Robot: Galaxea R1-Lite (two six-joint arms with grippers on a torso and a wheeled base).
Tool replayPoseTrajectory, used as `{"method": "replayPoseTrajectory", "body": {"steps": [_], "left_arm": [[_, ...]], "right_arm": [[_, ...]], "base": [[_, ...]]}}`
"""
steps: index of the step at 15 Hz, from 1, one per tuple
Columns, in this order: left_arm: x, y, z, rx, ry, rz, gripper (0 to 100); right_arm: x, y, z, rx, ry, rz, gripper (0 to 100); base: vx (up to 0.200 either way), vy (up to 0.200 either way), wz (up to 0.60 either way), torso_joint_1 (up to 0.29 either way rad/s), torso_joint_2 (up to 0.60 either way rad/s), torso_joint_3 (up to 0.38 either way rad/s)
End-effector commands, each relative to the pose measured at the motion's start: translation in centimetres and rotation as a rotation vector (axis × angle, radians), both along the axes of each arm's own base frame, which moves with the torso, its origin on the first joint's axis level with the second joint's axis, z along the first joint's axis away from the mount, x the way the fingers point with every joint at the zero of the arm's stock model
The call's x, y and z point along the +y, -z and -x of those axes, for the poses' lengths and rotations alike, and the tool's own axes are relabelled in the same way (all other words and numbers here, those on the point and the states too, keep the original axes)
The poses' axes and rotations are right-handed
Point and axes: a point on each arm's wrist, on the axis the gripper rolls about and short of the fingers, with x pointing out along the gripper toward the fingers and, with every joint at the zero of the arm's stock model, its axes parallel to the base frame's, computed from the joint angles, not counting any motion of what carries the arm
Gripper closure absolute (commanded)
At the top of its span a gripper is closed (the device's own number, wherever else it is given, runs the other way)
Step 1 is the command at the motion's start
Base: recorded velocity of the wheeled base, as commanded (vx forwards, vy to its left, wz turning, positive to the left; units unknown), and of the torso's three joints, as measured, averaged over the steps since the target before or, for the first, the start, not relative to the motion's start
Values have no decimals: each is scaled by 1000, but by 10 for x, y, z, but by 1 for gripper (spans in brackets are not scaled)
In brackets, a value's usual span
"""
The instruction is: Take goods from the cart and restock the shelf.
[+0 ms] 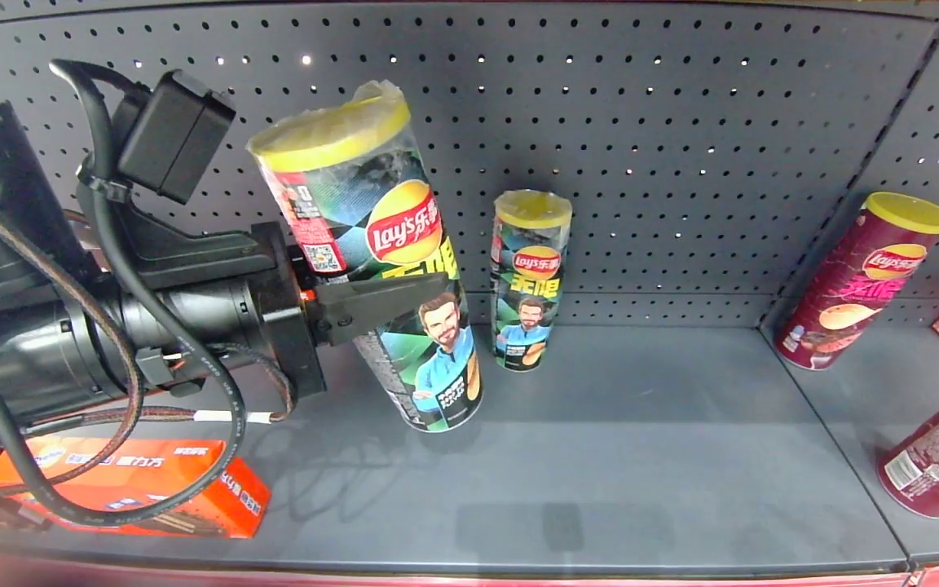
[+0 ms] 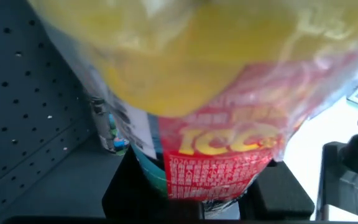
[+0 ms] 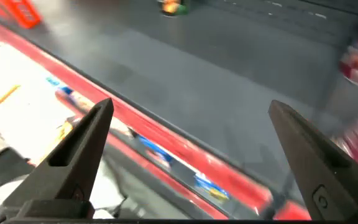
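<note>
While the grey shelf [image 1: 600, 456] with its pegboard back spreads before me, my left jaws are clamped across the middle of a tall chip can [image 1: 359, 204], one dark finger [image 1: 388, 303] lying over its front. The can wears a yellow lid under clear film and a teal-and-black wrap. It tilts, and I cannot tell whether its base touches the shelf. The left wrist view adds its red printed panel [image 2: 222, 168]. My left arm lies level at the left. My right jaws gape wide and empty above the shelf's red front edge [image 3: 185, 152]. A purple can [image 1: 861, 281] leans at the right, a matching can [image 1: 529, 277] stands upright near the back, and an orange box [image 1: 135, 481] lies front left.
</note>
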Motion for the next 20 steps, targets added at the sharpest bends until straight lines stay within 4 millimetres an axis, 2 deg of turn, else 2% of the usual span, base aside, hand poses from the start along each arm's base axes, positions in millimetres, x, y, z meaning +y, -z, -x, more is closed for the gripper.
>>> {"method": "replayPoseTrajectory", "body": {"steps": [1, 3, 7, 9, 10, 11, 12, 13, 14, 15, 18, 20], "left_arm": [[1, -1, -2, -3, -8, 3, 100], [6, -1, -4, 0, -28, 1, 100], [9, 1, -7, 4, -44, -1, 100], [10, 1, -7, 6, -46, -2, 100], [11, -1, -6, 1, -49, 2, 100], [11, -1, -6, 0, -49, 2, 100], [11, -2, -6, 8, -47, 11, 100], [11, -2, -6, 16, -44, 13, 100], [11, -2, -6, 16, -44, 13, 100], [11, -2, -5, 14, -29, 13, 100], [11, -1, -5, 18, -4, 12, 100], [10, -1, -5, 35, 7, 20, 100]], "right_arm": [[25, -13, -43, 97, -95, 42, 0], [44, -19, -74, 125, -122, 59, 0], [65, -14, -112, 133, -132, 52, 0], [79, -14, -141, 158, -131, 41, 0], [91, -17, -163, 147, -142, 28, 0], [93, -18, -168, 142, -147, 24, 0], [107, -20, -195, 117, -177, 11, 0], [114, -22, -208, 103, -194, 3, 0], [115, -22, -208, 102, -195, 2, 0], [128, -20, -232, 68, -255, -8, 0], [116, -11, -270, -111, -553, -27, 0], [112, -18, -286, -156, -585, -38, 0]], "base": [[0, 0, 0, 0, 0, 0], [0, 0, 0, 0, 0, 0], [0, 0, 0, 0, 0, 0], [0, 0, 0, 0, 0, 0], [0, 0, 0, 0, 0, 0], [0, 0, 0, 0, 0, 0], [0, 0, 0, 0, 0, 0], [0, 0, 0, 0, 0, 0], [0, 0, 0, 0, 0, 0], [0, 0, 0, 0, 0, 0], [0, 0, 0, 0, 0, 0], [0, 0, 0, 0, 0, 0]]}}
